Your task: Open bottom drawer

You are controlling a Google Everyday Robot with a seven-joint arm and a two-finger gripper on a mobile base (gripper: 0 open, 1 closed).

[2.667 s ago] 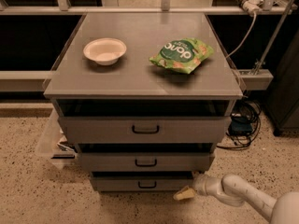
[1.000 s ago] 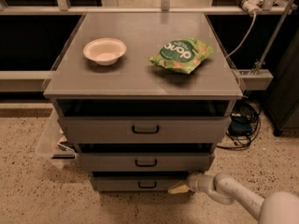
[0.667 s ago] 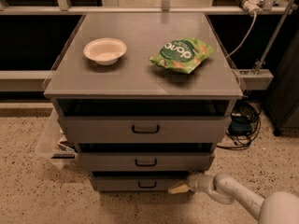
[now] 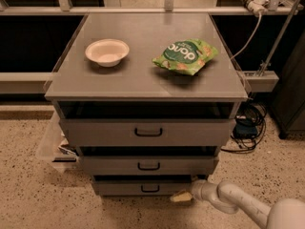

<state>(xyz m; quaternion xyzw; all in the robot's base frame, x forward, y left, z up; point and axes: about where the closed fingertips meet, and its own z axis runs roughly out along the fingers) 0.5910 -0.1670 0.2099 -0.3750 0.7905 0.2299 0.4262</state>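
The bottom drawer point(image 4: 128, 187) is the narrowest grey front, lowest of three in the grey cabinet point(image 4: 143, 75). Its small black bar handle point(image 4: 150, 189) sits at the centre, and the front stands roughly flush under the middle drawer point(image 4: 147, 165). My gripper point(image 4: 180, 197) is low at the bottom right, its pale tip at the right end of the bottom drawer's front, right of the handle and apart from it. My white arm point(image 4: 238, 204) runs in from the lower right corner.
A white bowl point(image 4: 107, 52) and a green snack bag point(image 4: 186, 56) lie on the cabinet top. The top drawer point(image 4: 147, 132) is the widest. Cables point(image 4: 248, 123) and a dark cabinet point(image 4: 290, 94) stand to the right. A clear bin point(image 4: 55, 144) sits on the left floor.
My gripper first moved left toward the right end of the bottom drawer, then dropped slightly lower. The drawers have not visibly moved.
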